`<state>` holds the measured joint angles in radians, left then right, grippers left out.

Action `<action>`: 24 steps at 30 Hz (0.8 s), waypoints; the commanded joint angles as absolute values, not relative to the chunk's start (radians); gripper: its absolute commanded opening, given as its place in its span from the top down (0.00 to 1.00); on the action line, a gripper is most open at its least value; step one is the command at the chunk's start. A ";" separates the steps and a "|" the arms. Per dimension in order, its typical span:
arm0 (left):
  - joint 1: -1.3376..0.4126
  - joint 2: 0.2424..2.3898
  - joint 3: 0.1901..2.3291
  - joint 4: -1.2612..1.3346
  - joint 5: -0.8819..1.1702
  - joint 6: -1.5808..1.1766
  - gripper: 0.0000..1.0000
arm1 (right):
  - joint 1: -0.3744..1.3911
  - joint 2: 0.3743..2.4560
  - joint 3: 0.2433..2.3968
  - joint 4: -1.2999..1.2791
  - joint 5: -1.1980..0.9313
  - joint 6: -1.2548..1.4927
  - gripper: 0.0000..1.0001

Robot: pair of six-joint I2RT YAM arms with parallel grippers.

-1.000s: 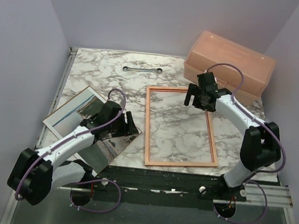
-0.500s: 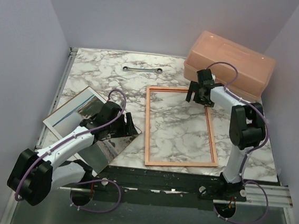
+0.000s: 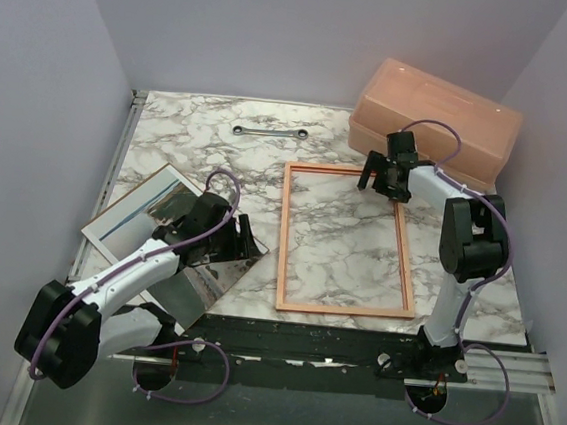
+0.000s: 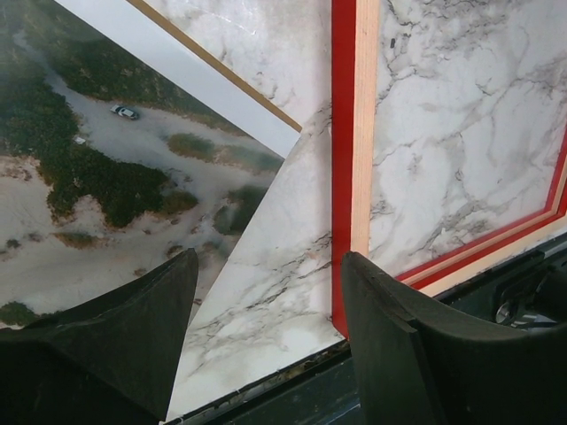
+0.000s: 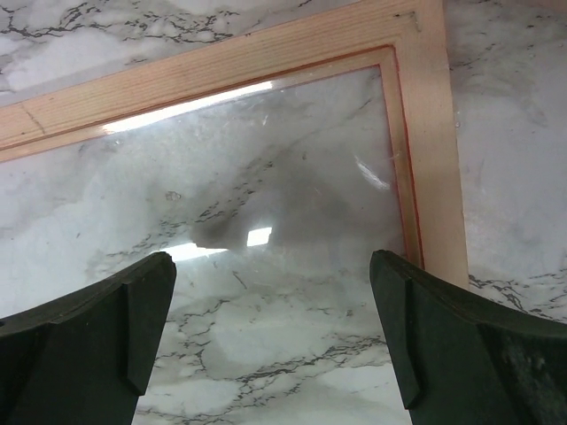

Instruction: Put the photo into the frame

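Note:
The frame point(image 3: 284, 243) lies flat mid-table, pale wood back up, with a clear reflective pane point(image 5: 266, 177) inside it. Its red side and near left corner show in the left wrist view point(image 4: 344, 177). The photo point(image 3: 138, 209) lies at the left, a grey-green image point(image 4: 89, 177) with a white edge and a thin brown strip along it. My left gripper point(image 3: 236, 240) is open and empty over the bare table between the photo's right corner and the frame point(image 4: 266, 345). My right gripper point(image 3: 382, 177) is open and empty above the frame's far right corner point(image 5: 275, 328).
A pink plastic box point(image 3: 433, 116) stands at the back right, close behind my right gripper. A metal wrench point(image 3: 269, 131) lies at the back centre. The table's black near edge point(image 4: 354, 390) runs just below the frame's near rail. Walls close in on three sides.
The right arm has come down and its gripper has moved slightly right and farther away over the frame's far rail. The frame has shifted a little to the right. The left arm has not moved.

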<state>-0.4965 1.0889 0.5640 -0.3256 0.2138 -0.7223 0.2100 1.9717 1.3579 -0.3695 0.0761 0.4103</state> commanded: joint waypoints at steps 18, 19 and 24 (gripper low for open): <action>-0.431 0.936 0.556 -0.483 0.111 -0.695 0.35 | 0.319 1.757 1.348 -0.434 -0.185 0.466 0.00; -0.423 0.930 0.555 -0.498 0.098 -0.696 0.36 | 0.349 1.757 1.351 -0.437 -0.190 0.474 0.00; -0.384 0.901 0.539 -0.568 0.033 -0.705 0.44 | 0.528 1.784 1.375 -0.429 -0.219 0.528 0.02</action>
<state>-0.4152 0.9325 0.5629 -0.4828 0.1158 -0.7071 0.4114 1.7622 1.3544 -0.4091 -0.1497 0.4736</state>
